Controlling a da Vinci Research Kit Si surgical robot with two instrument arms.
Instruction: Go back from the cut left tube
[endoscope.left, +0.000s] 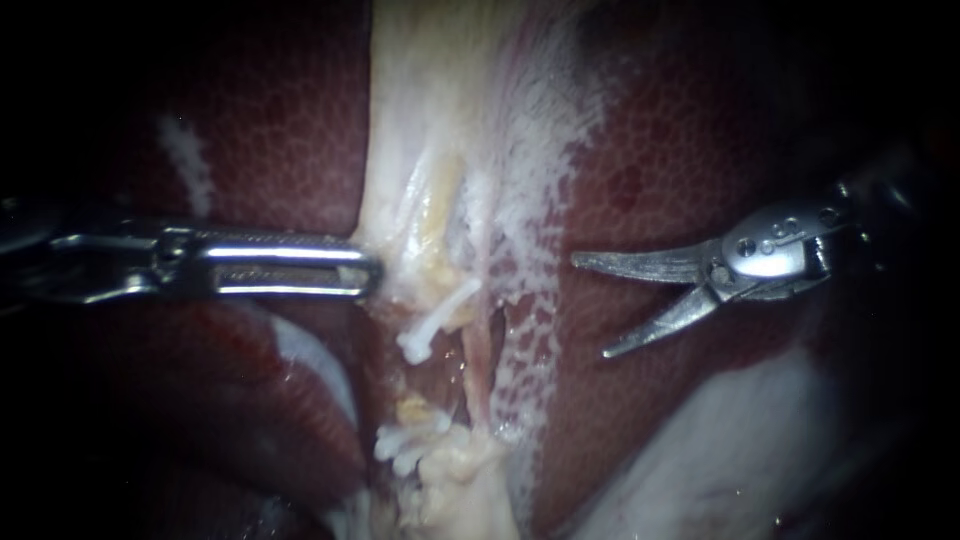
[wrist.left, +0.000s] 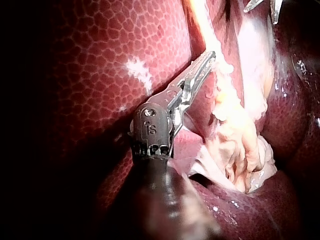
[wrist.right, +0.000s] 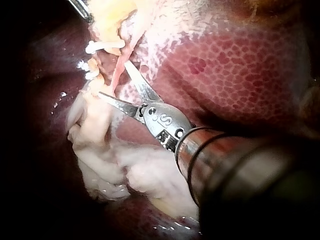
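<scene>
- Background is mottled dark-red liver (endoscope.left: 260, 120). A band of pale tissue (endoscope.left: 420, 150) runs down the middle of the endoscope view.
- Left instrument (endoscope.left: 372, 270) comes in level from the left. Its long jaws lie together, clamped on the edge of the pale tissue.
- The left wrist view agrees: left instrument (wrist.left: 209, 56) has its tip buried in the pale strand, with no gap showing between the jaws.
- Cut left tube (endoscope.left: 413, 408) is in two stumps with an open gap between them, just ahead of and below the left jaws.
- Upper clip (endoscope.left: 432, 325) is white and sits on the upper stump. Lower clips (endoscope.left: 405, 445) are bunched on the lower stump, against a pale lump of tissue.
- Right tube (endoscope.left: 480, 370) is a thin pinkish strand just beside the cut tube. It looks whole.
- Right instrument (endoscope.left: 590, 307) has curved blades spread wide with nothing held. It sits over the liver, clear of both tubes and on the far side of the right tube from the clips.
- In the right wrist view the right instrument (wrist.right: 112, 78) shows its blades parted. The pink tube lines up with them, so I can't tell depth from this view alone.
</scene>
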